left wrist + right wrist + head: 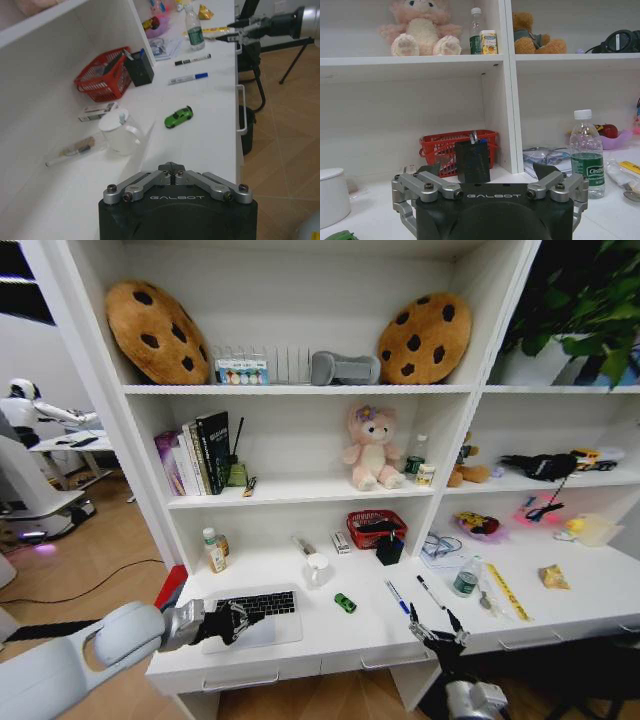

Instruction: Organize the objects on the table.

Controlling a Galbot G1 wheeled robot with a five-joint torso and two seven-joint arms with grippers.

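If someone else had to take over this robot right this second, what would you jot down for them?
Left gripper: shut, empty, hovering over the silver laptop at the left end of the table.
Right gripper: open, empty, at the table's front edge near the pens.
Things: green toy car sits mid-table beside the white mug; blue pen and black pen lie loose near the black pen holder; clear bottle stands farther right.
Done: nothing held or visibly tidied.
Left: laptop, car, pens and bottle all await sorting.

You see pink plush bear (371,448) on middle shelf, red basket (376,528) below, white mug (317,569) near it.
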